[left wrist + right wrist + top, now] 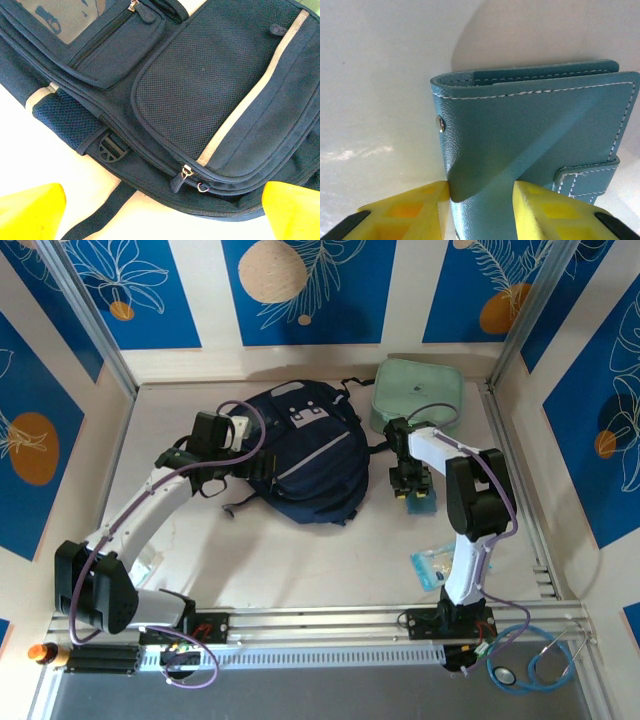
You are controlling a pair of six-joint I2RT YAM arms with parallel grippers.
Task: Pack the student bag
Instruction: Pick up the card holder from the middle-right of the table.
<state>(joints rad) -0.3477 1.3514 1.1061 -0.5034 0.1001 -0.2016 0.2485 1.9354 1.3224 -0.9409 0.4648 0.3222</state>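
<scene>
Closing in, the right gripper (pixel 480 192) had one yellow finger beside the spine of a teal wallet (pixel 530 130) and the other over its front cover. It was roughly a third open, with the pads touching the leather low down near the folded spine. I could not tell whether that hold was firm yet. The wallet lay flat, stitched cover up and snap tab to one side, on the table (pixel 300 560) just off the right side of the student bag (pixel 310 455).

The bag lay flat with its front pockets up. The left gripper (pixel 162 207) hung over the bag's left edge with its jaws as wide as they went and nothing in them. A mesh pocket (pixel 200 85) and a zip pull (pixel 185 172) showed beneath it.

To my eye the step in hand was getting the wallet up and across to the bag. Doing it well meant squeezing squarely, since a grip that low on smooth leather could let the wallet swing or slip. Lifting it straight up, clear of the table, before moving toward the bag seemed wise. The zips I could see looked closed, so the left arm probably had to open a pocket and hold it open.

Beyond the bag's right corner sat a mint-green case (pixel 420 390), and a clear packet (pixel 432 565) lay nearer the arm bases.
</scene>
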